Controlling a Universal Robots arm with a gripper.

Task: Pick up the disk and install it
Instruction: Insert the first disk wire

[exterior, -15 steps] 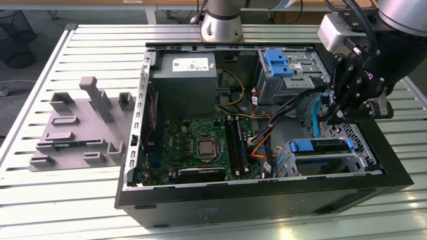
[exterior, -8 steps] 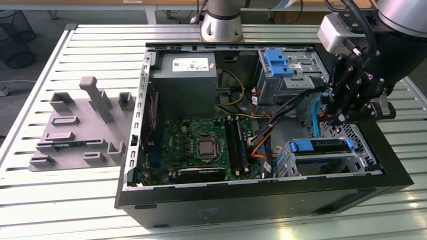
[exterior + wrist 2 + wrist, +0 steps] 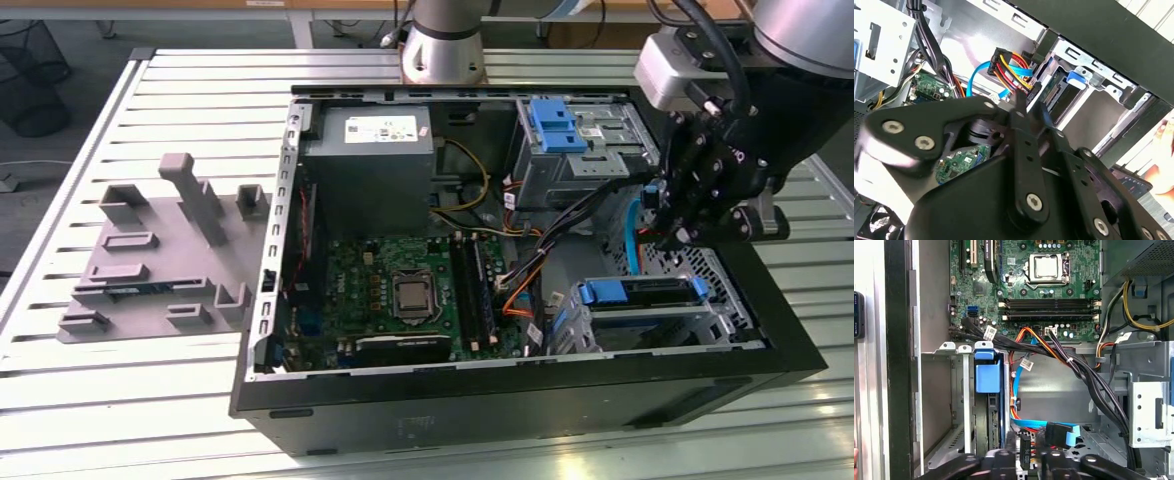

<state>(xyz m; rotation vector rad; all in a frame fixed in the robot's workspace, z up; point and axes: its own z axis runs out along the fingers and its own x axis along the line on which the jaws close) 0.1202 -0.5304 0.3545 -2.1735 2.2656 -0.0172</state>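
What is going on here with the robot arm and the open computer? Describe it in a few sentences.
The robot arm's gripper hangs over the open computer case, on the exterior view's right, over the cable connectors beside the metal drive cage. The disk, with its blue bracket, already sits inside that cage. The gripper is the nearest thing to it, but contact cannot be told.

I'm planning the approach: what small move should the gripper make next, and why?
Probably shift the gripper across to the disk: it hangs over the cable connectors, beside the drive cage where the disk's blue bracket stands.
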